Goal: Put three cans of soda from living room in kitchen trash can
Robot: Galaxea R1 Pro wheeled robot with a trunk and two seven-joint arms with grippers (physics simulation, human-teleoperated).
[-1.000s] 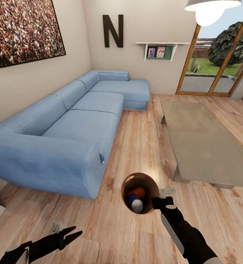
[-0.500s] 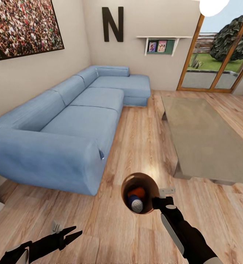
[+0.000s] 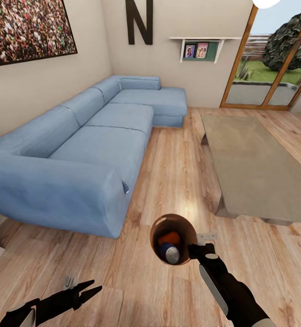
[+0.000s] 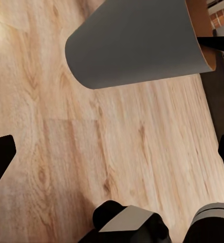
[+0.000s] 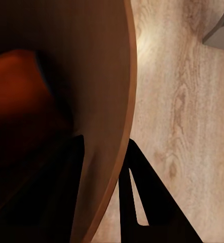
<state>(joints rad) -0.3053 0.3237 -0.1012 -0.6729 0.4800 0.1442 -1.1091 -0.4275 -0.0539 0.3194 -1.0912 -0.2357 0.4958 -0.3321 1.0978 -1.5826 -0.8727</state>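
the right arm reaches forward from the lower right of the head view, black forearm with a pale grey panel, wrist straight. the right gripper (image 3: 192,249) is closed on the rim of the tash can (image 3: 162,227); in the right wrist view one dark finger (image 5: 142,197) lies outside the wall and the other inside. the left arm sits low at the lower left, forearm roughly level. the left gripper (image 3: 90,289) points right, fingers parted, holding nothing.

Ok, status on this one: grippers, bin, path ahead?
Right gripper clamped on trash can rim, soda cans inside. Left gripper open, empty. Blue sofa left, low table right, floor between.
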